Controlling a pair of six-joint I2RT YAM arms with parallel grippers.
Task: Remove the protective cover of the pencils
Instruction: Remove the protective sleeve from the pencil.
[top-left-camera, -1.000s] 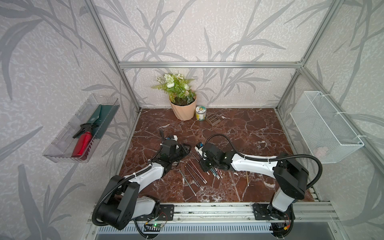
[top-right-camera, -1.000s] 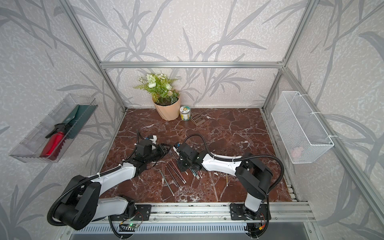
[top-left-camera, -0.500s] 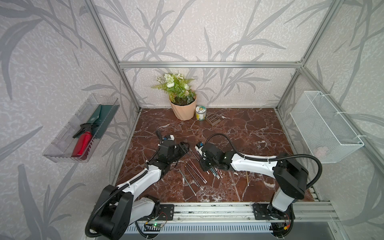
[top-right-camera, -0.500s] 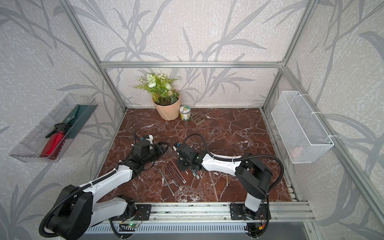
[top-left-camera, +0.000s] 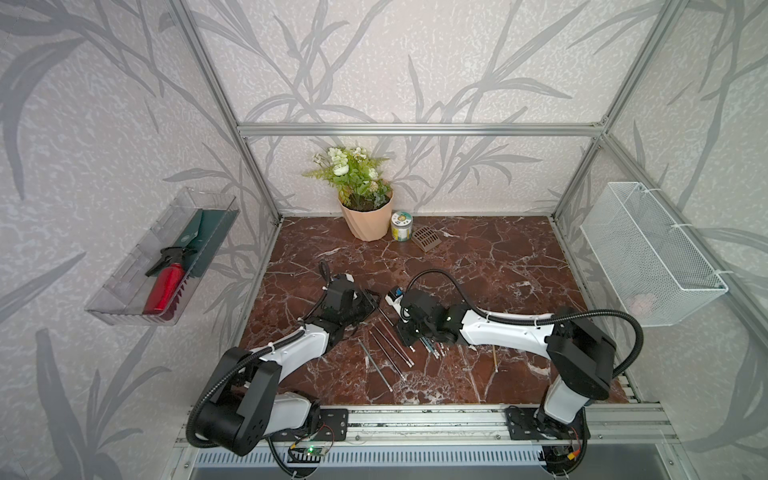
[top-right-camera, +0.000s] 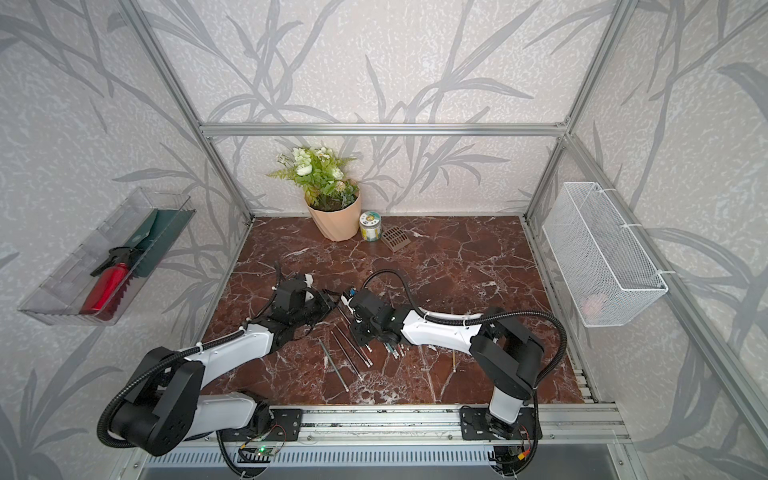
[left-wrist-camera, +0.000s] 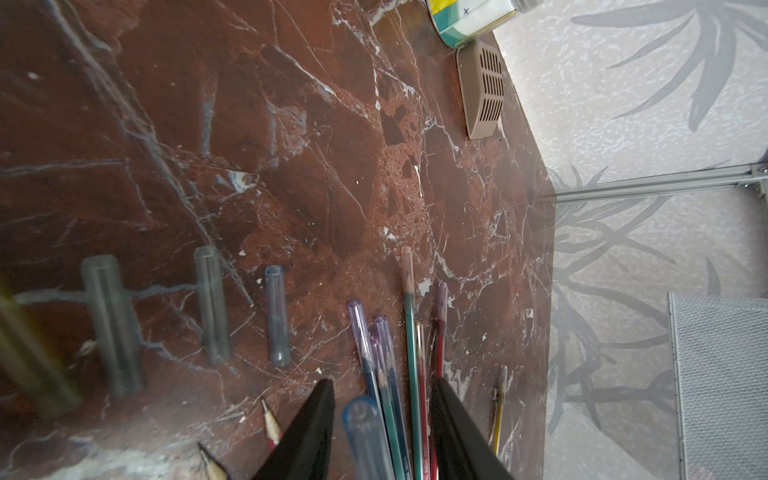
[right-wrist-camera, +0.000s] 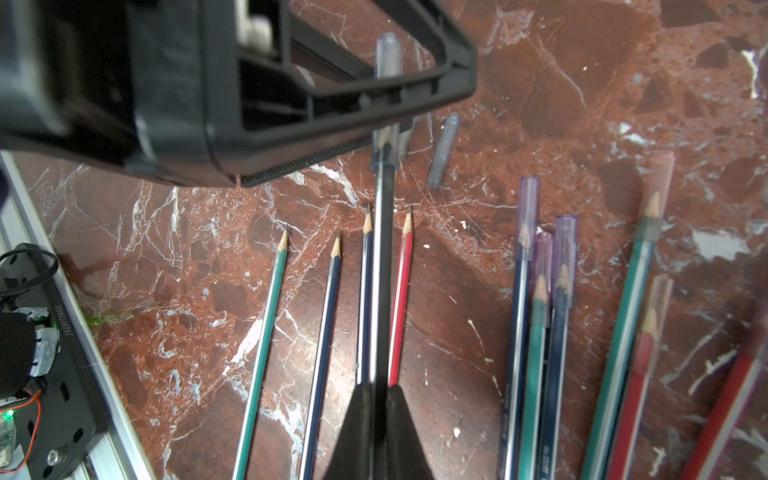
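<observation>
Black fingers of the right gripper (right-wrist-camera: 380, 388) are clenched tight on a dark pencil (right-wrist-camera: 382, 291), its barrel raised above the surface (top-left-camera: 498, 270) and pointing toward the left arm. On its tip sits a translucent blue cap (right-wrist-camera: 386, 54), and that cap pokes right in between the fingers of the left gripper (left-wrist-camera: 383, 382). Check the left wrist view: those fingers (left-wrist-camera: 311, 432) stand apart with a gap on each side of the cap. So the left gripper is released, bracketing the cap without squeezing it. In both top views the two grippers sit close together over the middle of the red-brown marble.

Under the held pencil, four bare pencils (right-wrist-camera: 324, 332) lie side by side with sharpened tips exposed: green, blue, dark, red. Just past those tips, loose caps (left-wrist-camera: 277, 316) rest on the surface, three in a row in the left wrist view, two of them blurred. Beside the bare set lies a cluster of capped pencils (right-wrist-camera: 540, 311), purple-blue covers on their points. Further right, in a top view, a yellow pencil (top-left-camera: 495, 357) lies alone, well apart. Against the far wall stand a flower pot (top-left-camera: 368, 220), a small can (top-left-camera: 402, 225) just beside it, and a brown vent cover (top-left-camera: 426, 238).
</observation>
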